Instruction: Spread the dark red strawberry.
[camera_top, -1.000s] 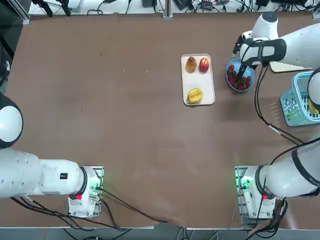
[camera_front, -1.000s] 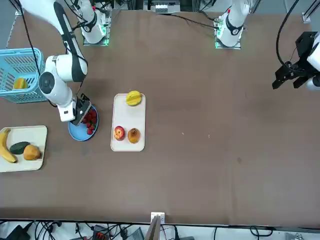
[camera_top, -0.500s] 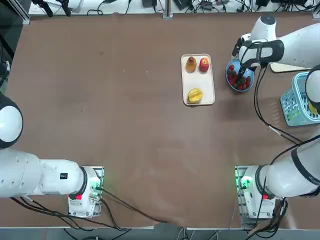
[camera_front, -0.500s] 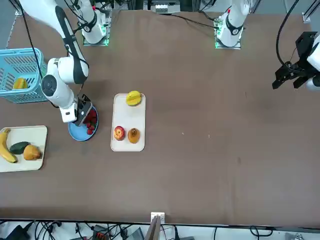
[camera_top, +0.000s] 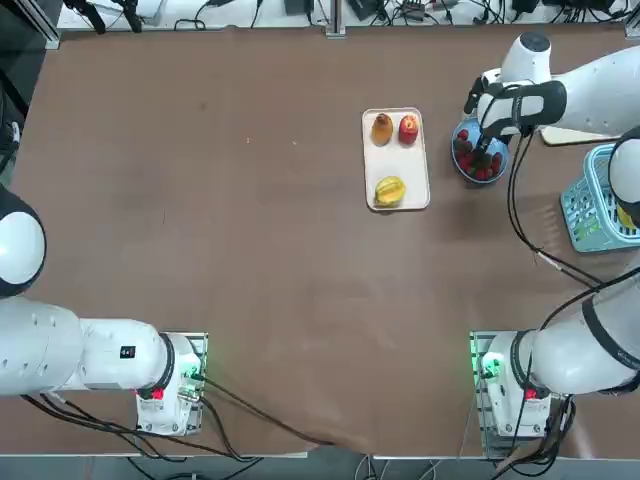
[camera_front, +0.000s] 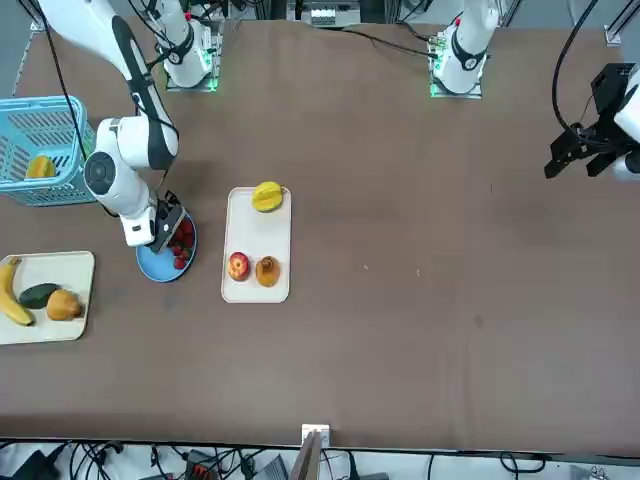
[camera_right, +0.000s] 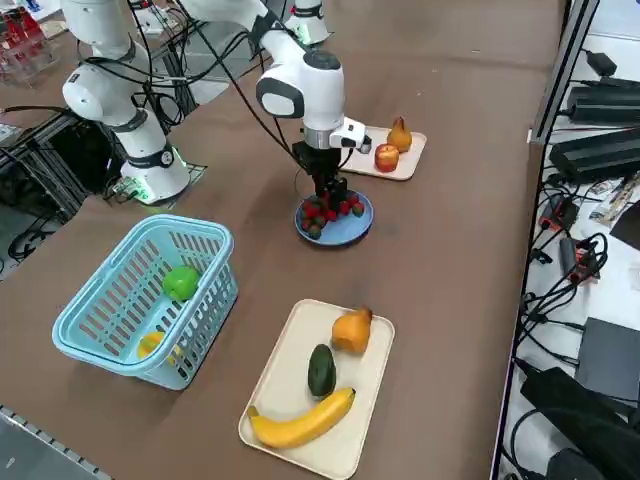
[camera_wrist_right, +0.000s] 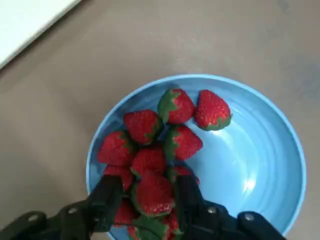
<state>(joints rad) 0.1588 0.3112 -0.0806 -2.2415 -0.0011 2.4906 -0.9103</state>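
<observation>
Tabletop (camera_top: 250, 230) first: broad, brown, mostly bare, with the bowl for the task already on it. At my side of it stand a basket (camera_right: 140, 300), a tray (camera_right: 290, 400) with a banana, a dark green fruit and an orange one, and further in a second tray (camera_top: 396, 160) with the apple (camera_top: 408, 127) and two other fruits. None of that is my business.

Between those trays sits the blue bowl (camera_wrist_right: 270, 150), and all the strawberries (camera_wrist_right: 160, 145) are in it. They lie heaped against one side of the bowl, touching and partly stacked; only one berry (camera_wrist_right: 212, 110) sits a little off the pile, just beside its neighbour. The other half of the bowl is bare. So by my reckoning the spreading has hardly begun: the cluster is whole and every berry remains to be set apart.

My arm reaches down into that bowl. My jaws (camera_wrist_right: 145, 200) stand partly open, a finger (camera_wrist_right: 107, 197) on either side of one berry (camera_wrist_right: 152, 192) at the near edge of the heap. They sit right against it, but I cannot tell whether I have a firm hold. Nothing is lifted. I judge this the first pick, with about ten berries left to separate.
</observation>
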